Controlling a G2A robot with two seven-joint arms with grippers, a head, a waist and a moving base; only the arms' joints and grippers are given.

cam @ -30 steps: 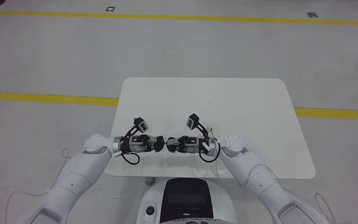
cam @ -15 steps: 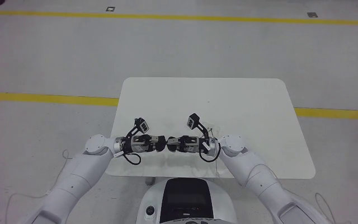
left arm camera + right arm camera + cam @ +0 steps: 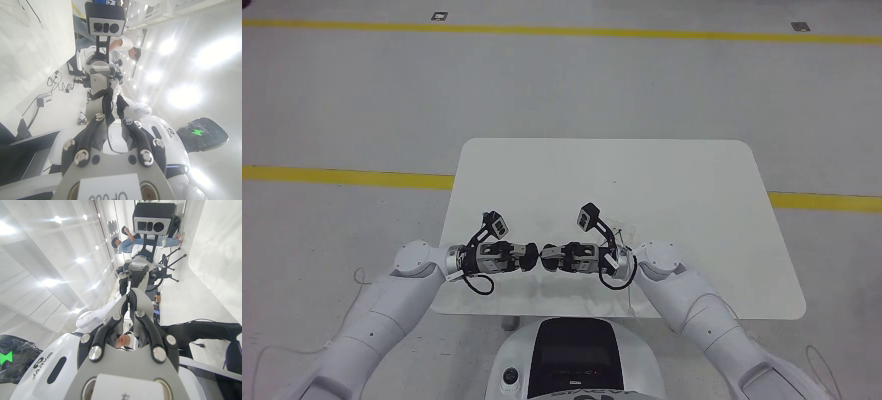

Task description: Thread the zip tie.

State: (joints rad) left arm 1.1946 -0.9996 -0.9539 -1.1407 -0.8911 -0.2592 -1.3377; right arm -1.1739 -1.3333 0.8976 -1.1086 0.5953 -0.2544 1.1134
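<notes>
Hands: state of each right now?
Left hand: cannot be told.
Right hand: closed; on what cannot be told.

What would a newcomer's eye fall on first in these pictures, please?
The left gripper and right gripper face each other tip to tip over the near edge of the table. In the left wrist view, the right arm's camera looms straight ahead.

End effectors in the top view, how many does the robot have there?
2. The left end effector and the right end effector face each other, tips close together, above the near edge of the table. None seems hidden.
</notes>
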